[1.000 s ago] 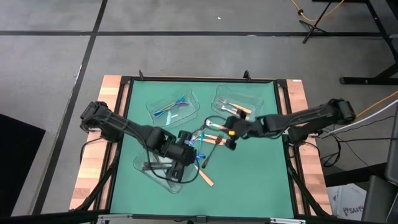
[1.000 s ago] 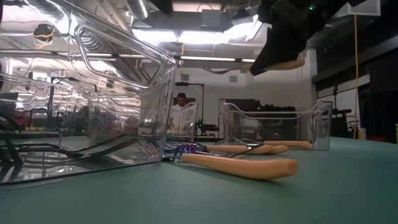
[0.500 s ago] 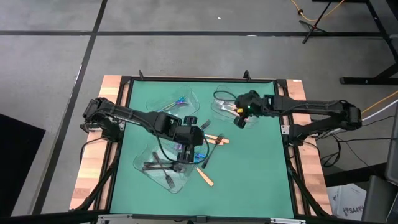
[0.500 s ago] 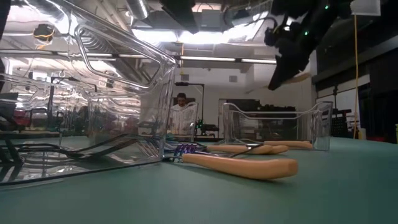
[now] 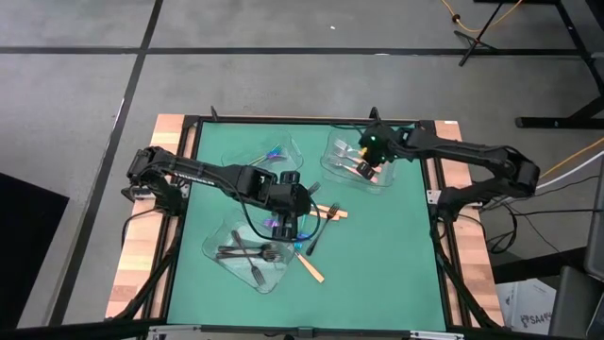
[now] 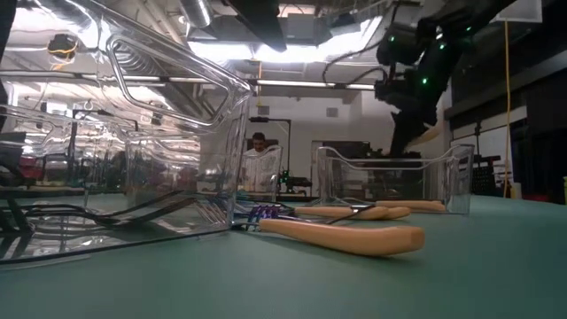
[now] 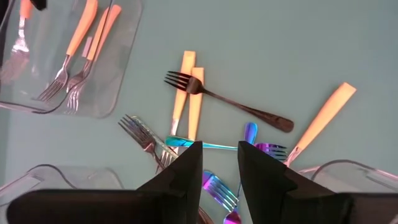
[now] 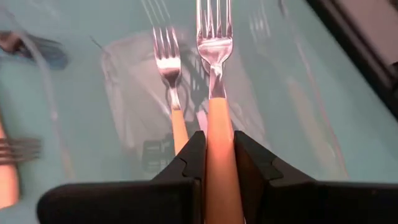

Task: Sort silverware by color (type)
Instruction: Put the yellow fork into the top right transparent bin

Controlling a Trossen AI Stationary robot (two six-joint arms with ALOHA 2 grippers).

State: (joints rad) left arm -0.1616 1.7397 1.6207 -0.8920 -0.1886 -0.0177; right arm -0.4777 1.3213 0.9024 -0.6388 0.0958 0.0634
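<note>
Orange-handled fork [image 8: 214, 118] pinched between right gripper [image 5: 370, 162] fingers, tines forward, over clear tray [image 5: 382, 179] at table's far right, another orange fork [image 8: 170, 93] lying inside. Left gripper [image 5: 285, 227] over mid-table pile, fingers slightly apart, nothing between them. Below: dark fork [image 7: 227, 106], iridescent forks [image 7: 214, 186], orange handles [image 7: 186, 93] on green mat [image 5: 377, 255].

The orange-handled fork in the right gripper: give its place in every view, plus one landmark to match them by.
High view: hidden under the right gripper, over the clear tray at the mat's far right.
Low view: not distinguishable; the right gripper hangs above that tray.
Left wrist view: at the top left corner, tines down; the tray holding orange-handled forks shows.
Right wrist view: the orange-handled fork runs centrally between the fingers, over the tray.
Landmark: that tray.
</note>
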